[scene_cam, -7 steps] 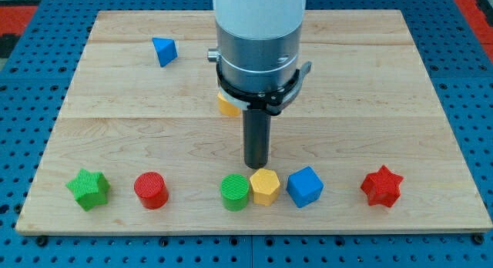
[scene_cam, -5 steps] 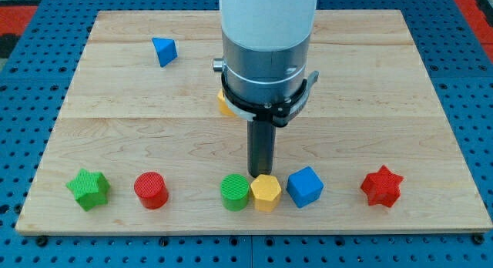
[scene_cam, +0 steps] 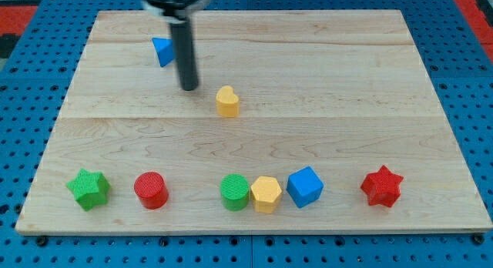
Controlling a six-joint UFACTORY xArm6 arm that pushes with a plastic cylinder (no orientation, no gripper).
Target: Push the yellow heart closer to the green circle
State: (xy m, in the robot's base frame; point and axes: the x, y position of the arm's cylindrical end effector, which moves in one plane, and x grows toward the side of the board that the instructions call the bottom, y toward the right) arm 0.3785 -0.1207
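The yellow heart lies near the middle of the wooden board. The green circle stands near the view's bottom, below the heart and well apart from it. My tip is on the board up and to the left of the yellow heart, a short gap away from it, and just right of the blue triangle. The rod looks motion-blurred.
A yellow hexagon touches the green circle's right side, with a blue cube right of it. A red star sits at the bottom right. A green star and a red circle sit at the bottom left.
My rod has moved from just above the yellow hexagon and green circle up and left to beside the blue triangle. The yellow heart, partly hidden before, now shows fully. The hexagon was nudged down slightly earlier.
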